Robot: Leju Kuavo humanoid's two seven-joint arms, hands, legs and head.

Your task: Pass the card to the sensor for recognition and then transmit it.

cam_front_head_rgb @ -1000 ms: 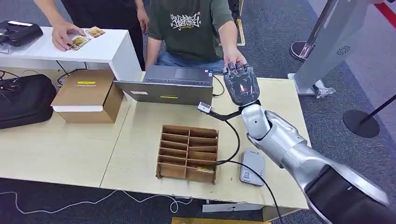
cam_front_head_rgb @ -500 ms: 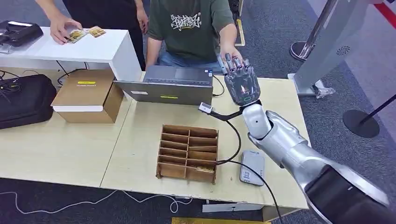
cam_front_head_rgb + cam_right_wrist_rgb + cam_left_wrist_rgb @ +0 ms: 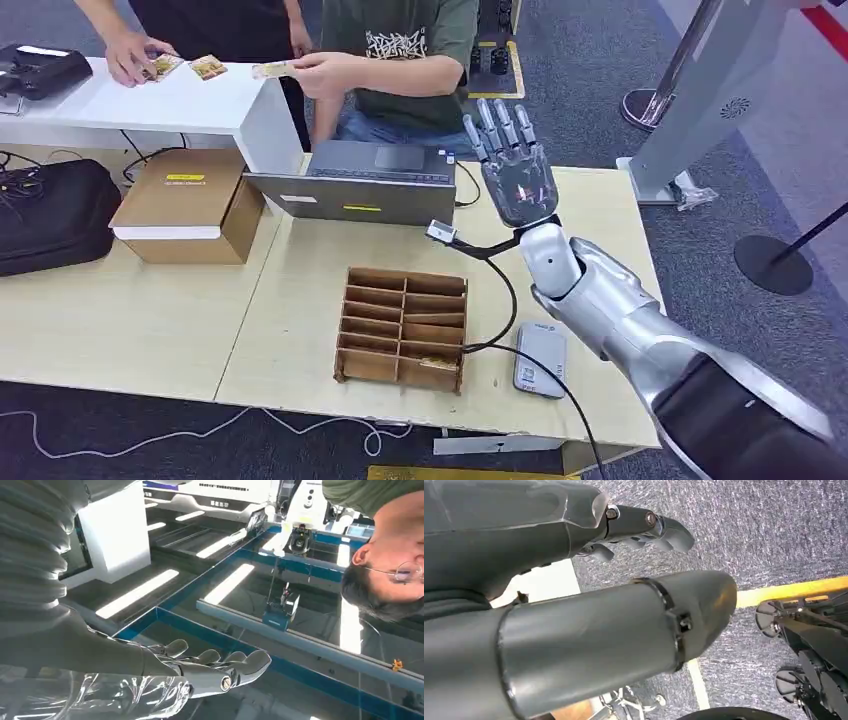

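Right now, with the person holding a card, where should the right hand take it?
Pinch the card by its free end, the one sticking out of the person's hand toward the white table. It is thin and looks roughly level, so a thumb below and fingers above should suit. Come in from that open end with the right hand, which is open and raised.

laptop open, far edge | cardboard box left | wooden organizer centre

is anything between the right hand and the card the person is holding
The person's hand and forearm stand between them. The right hand is raised, empty, fingers spread, above the table's far edge; the card is in a person's hand at the right end of the white raised table, with that hand and forearm between.
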